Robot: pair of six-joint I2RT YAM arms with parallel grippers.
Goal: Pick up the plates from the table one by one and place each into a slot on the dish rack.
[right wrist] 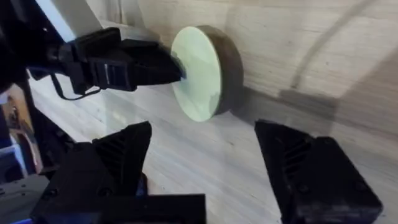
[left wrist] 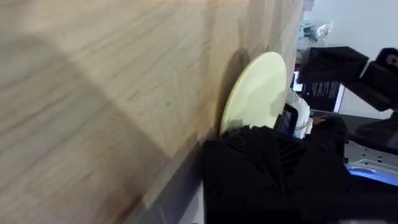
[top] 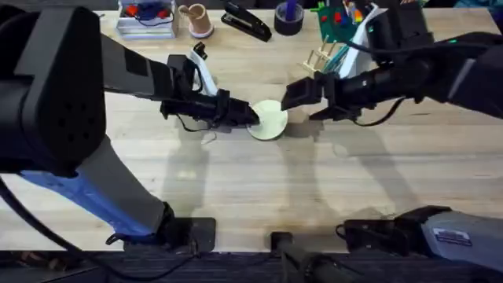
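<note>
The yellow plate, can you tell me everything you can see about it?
The pale cream-yellow plate is small, round and flat, plain with a smooth matte face and a thicker rim. It sits near the middle of the wooden table, held roughly level, face up. The left gripper pinches its rim. The right gripper is open close beside it, not touching.

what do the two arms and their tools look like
Both arms are black and boxy. The left arm has a blue-and-grey segment near its base and a thin black cable looping under its tool. The right arm carries a white label on a grey segment near its base. The right tool has two wedge-shaped black fingers.
</note>
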